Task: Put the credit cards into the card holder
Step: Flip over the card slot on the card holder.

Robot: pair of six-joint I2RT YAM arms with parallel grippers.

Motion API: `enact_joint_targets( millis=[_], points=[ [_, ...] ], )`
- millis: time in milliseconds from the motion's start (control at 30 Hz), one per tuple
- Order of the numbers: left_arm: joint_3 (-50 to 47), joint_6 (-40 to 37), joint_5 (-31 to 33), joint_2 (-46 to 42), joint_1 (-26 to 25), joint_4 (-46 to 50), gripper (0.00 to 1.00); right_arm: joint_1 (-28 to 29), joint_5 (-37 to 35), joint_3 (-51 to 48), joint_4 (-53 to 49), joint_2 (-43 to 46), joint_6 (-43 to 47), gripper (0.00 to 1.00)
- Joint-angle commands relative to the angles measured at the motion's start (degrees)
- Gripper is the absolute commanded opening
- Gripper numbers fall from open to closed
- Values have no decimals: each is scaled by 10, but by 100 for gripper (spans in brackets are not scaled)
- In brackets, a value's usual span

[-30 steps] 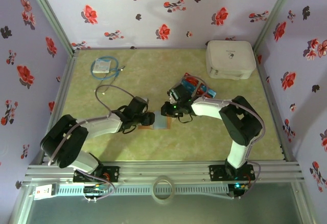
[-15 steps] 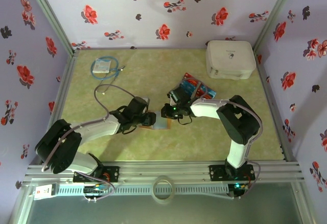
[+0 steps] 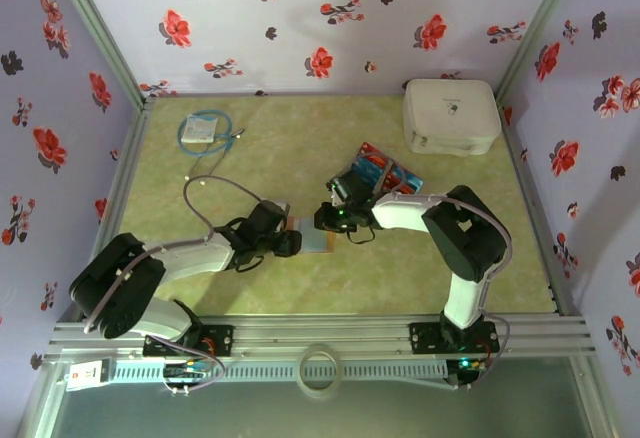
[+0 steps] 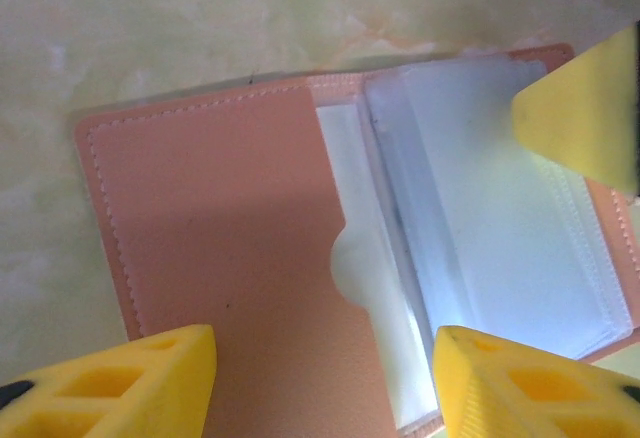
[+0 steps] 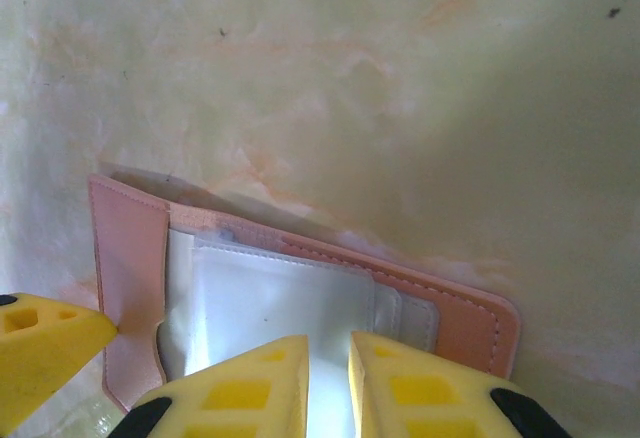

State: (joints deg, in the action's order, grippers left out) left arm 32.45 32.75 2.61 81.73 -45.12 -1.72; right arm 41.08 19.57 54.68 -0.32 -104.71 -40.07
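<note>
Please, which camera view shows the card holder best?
The left wrist view. There the card holder lies open, with its pink-tan flap and clear pockets almost whole in the picture. The right wrist view gives one edge and some pockets. In the top view it is a small patch between the left claw and right claw.

I count one card holder (image 3: pixel 312 242), lying open in two leaves at the middle of the table (image 3: pixel 250 183). Just to the far right of it sits one heap of credit cards (image 3: pixel 386 171), red and blue, too overlapped for me to number. There is one white zip case (image 3: pixel 452 116) at the far right and one blue-cable packet (image 3: pixel 203 130) at the far left. My grippers are two, the left gripper (image 3: pixel 291 244) and the right gripper (image 3: pixel 324 220), with two yellow fingers (image 4: pixel 165 378) each.
</note>
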Motion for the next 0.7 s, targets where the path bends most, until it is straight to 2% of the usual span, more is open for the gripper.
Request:
enact_joint_targets(
  millis=[0,300,667],
  points=[
    [-8,-13,7,6,-4,-45,61,12,3,3,-5,-20,-14,18],
    [-10,-18,4,5,-4,-50,63,27,4,29,-12,-41,-17,18],
    [-3,-56,10,22,-4,-17,61,27,0,28,-11,-37,-21,20]
  ],
)
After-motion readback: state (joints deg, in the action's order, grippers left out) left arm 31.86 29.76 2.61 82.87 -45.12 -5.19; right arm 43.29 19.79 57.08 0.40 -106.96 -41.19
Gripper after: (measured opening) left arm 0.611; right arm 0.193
